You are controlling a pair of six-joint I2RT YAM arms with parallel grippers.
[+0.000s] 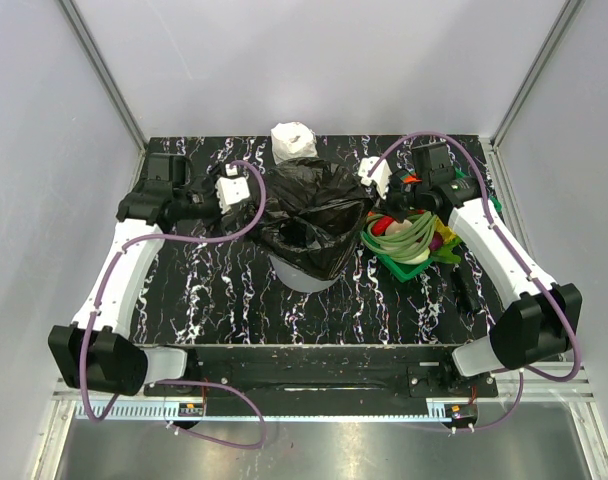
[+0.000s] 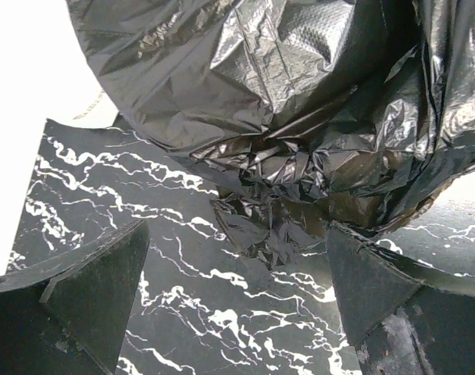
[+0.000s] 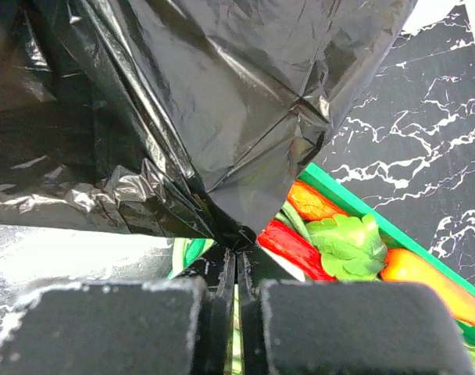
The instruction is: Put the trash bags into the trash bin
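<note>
While the left claw (image 2: 237, 262) gapes before the trash bag (image 2: 300, 101), the right claw (image 3: 236, 264) pinches its edge (jaws together).

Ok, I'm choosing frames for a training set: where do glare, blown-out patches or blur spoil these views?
Top external: even light, sharp, only slight sheen on the trash bag. Left wrist: the upper-left corner is blown out to white, and the open left gripper is dark. Right wrist: the right gripper, shut on the bag's film, is blurred, with a washed-out patch at lower left.
</note>
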